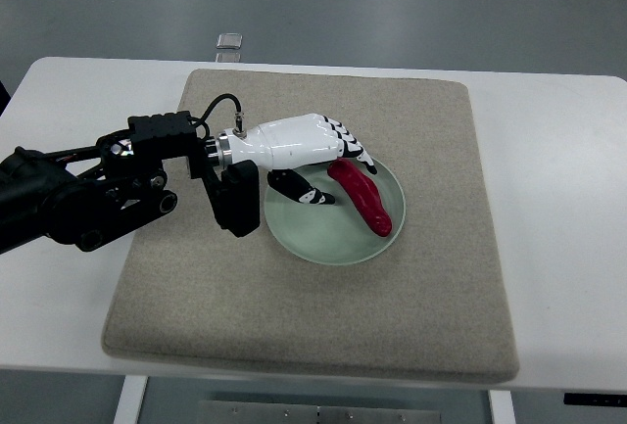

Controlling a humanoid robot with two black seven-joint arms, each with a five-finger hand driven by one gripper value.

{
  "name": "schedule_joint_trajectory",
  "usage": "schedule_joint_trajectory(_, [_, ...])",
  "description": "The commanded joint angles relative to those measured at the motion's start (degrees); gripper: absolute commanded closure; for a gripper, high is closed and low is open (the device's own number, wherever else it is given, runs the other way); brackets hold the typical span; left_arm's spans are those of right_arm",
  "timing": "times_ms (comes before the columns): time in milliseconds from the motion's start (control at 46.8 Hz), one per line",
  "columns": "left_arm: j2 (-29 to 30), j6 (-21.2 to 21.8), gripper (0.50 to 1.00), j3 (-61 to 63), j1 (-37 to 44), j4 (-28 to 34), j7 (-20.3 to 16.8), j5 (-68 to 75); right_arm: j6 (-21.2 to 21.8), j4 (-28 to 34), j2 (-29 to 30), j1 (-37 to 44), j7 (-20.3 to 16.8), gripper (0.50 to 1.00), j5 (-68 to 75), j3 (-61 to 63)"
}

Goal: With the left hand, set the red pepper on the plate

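Observation:
A red pepper [366,202] lies on the pale green plate [323,236], running from the plate's middle to its right rim. My left hand [343,179], white with black finger joints, reaches in from the left over the plate's upper left part. Its fingers [355,150] stretch out just above the pepper's upper end, and the thumb [306,193] points away over the plate's bare surface. The hand is open and nothing is clasped in it. My right arm does not show.
The plate rests on a beige mat [411,306] covering most of the white table [558,199]. My black left forearm [88,194] lies across the mat's left edge. A small clear object [230,42] sits at the table's far edge.

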Motion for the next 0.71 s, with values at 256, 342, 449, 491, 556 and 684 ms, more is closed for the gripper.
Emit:
schedule_joint_trajectory(256, [0.3, 4.4, 0.544, -0.5, -0.1, 0.4, 0.0, -13.9, 0.0, 0.0, 0.0, 0.0, 0.0, 0.568, 0.0, 0.0])
schedule_joint_trajectory(342, [0.4, 4.6, 0.542, -0.5, -0.1, 0.5, 0.0, -19.3, 0.0, 0.0, 0.0, 0.0, 0.0, 0.568, 0.0, 0.0])
schedule_joint_trajectory(449, [0.4, 5.7, 0.544, -0.6, -0.1, 0.6, 0.0, -26.1, 0.0, 0.0, 0.0, 0.0, 0.0, 0.568, 0.0, 0.0])
schedule_joint_trajectory(491, [0.4, 7.0, 0.544, -0.5, 0.0, 0.6, 0.0, -28.5, 0.0, 0.0, 0.0, 0.0, 0.0, 0.568, 0.0, 0.0])
schedule_joint_trajectory(556, [0.4, 9.1, 0.542, -0.5, 0.0, 1.3, 0.0, -32.0, 0.0, 0.0, 0.0, 0.0, 0.0, 0.568, 0.0, 0.0])
schedule_joint_trajectory(684, [0.4, 11.8, 0.542, -0.6, 0.1, 2.8, 0.0, -38.5, 0.0, 0.0, 0.0, 0.0, 0.0, 0.568, 0.0, 0.0])
